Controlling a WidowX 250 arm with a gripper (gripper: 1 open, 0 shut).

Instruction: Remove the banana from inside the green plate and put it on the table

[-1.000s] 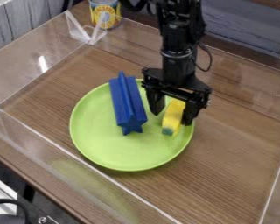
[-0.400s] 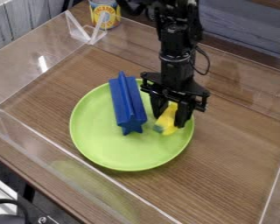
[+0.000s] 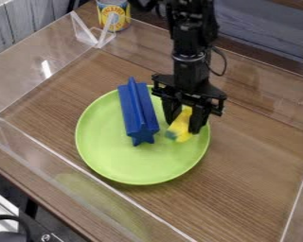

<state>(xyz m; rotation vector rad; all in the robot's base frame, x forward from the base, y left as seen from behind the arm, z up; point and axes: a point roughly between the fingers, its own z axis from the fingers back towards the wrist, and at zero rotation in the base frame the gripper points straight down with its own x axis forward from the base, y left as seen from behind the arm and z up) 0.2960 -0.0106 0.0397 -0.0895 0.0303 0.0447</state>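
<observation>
The yellow banana (image 3: 182,126) lies inside the green plate (image 3: 116,156), on its right side. My black gripper (image 3: 186,120) points straight down over it, and its two fingers are shut on the banana's middle. The banana's green tip pokes out below the fingers, toward the plate's middle. It still rests low in the plate, above the dark wood-grain table (image 3: 261,180).
A blue star-profiled block (image 3: 137,113) lies in the plate just left of the gripper. Clear acrylic walls (image 3: 41,66) border the table. A yellow can (image 3: 113,14) stands beyond the back wall.
The gripper's fingers, spread on both sides of the banana a second ago, have shut on it. The arm has stayed in place.
</observation>
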